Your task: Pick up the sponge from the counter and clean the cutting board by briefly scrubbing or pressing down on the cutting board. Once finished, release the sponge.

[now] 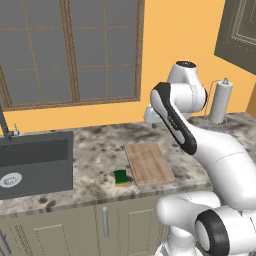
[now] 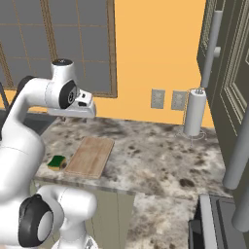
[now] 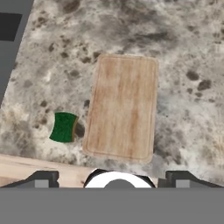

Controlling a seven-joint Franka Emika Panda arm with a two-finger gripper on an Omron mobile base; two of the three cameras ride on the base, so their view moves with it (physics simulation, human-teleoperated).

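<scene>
- The sponge (image 3: 64, 127) lies on the counter (image 3: 183, 105), green side up, just beside the near-left corner of the cutting board (image 3: 121, 107), with a narrow strip of stone between them as the hand view shows it.
- The gripper (image 3: 111, 177) hangs high above the board, looking straight down; its two finger tips stand wide apart at the bottom of the hand view with nothing between them, so it is open and empty.
- In the left base view the sponge (image 1: 120, 177) sits close to the counter's front edge, left of the board (image 1: 148, 163); the right base view shows the same pairing, sponge (image 2: 57, 162) beside board (image 2: 90, 156).
- Judged risk: the sponge is off to one side of the hand's line, so a straight descent would land on bare wood, not on the sponge.
- Judged risk: the sponge is small and soft; a poorly centred close could pinch one corner and tip it, or nudge it toward the rounded front edge.
- Farther out, the sink (image 1: 35, 162) lies to the left and a paper towel holder (image 1: 219, 101) stands by the wall to the right, both well apart from the work.
</scene>
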